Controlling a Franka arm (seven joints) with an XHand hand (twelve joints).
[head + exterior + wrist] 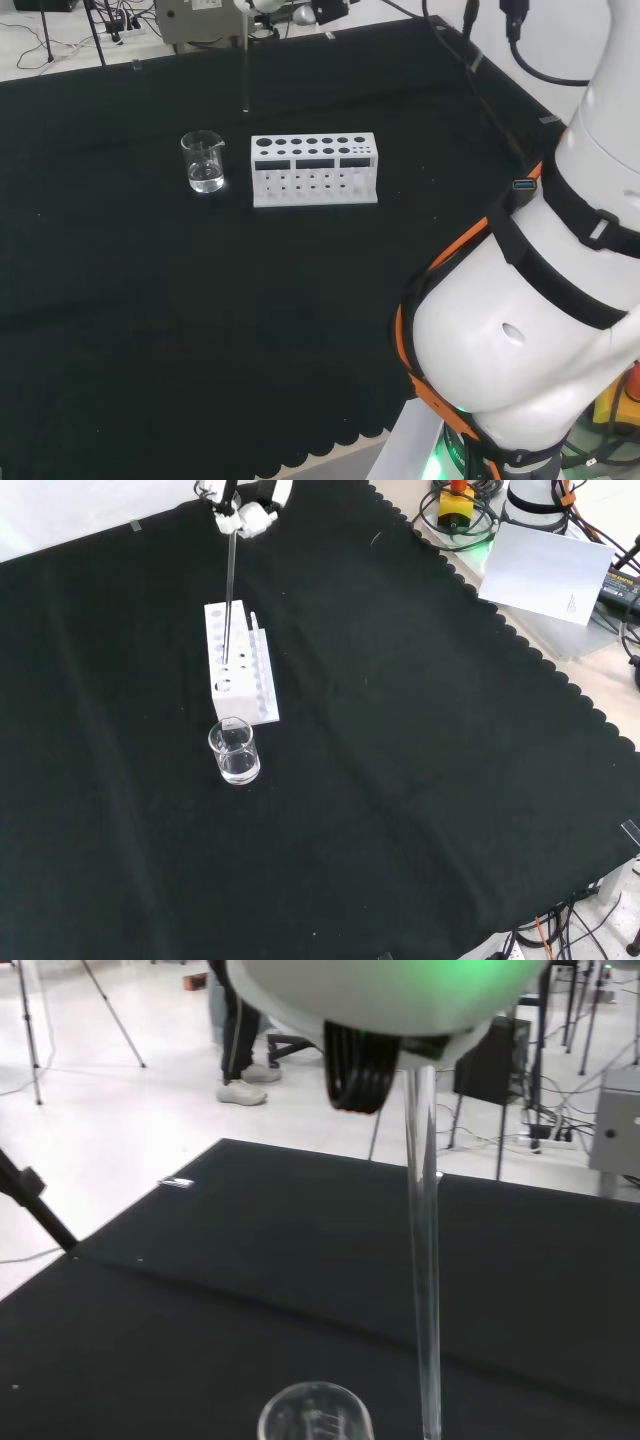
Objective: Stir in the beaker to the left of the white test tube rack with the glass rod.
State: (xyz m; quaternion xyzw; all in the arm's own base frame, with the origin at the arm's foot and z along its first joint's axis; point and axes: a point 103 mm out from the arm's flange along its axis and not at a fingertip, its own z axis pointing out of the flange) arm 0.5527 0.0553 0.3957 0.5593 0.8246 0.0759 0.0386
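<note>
Front view, upper left of the frame: hand (pixel 243 508) grasps the glass rod (pixel 229 600) upright, hanging clear above the rack (pixel 240 670), ready to lower into the beaker (pixel 235 751).

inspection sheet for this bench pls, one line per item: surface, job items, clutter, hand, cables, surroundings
Surface: black cloth, flat, scalloped edge at the bench's border.
Job items: beaker holding a little clear liquid, upright, left of the white test tube rack in the head view; glass rod hanging upright, its tip above the cloth, not in the beaker.
Clutter: nothing seen on the cloth besides these.
Hand: hand at the front view's top, fingers closed on the rod's upper end.
Cables: black cable along the cloth's far right edge in the head view; more cables on the floor.
Surroundings: white sheet off the cloth; tripod legs and a person's legs in the wrist view.
</note>
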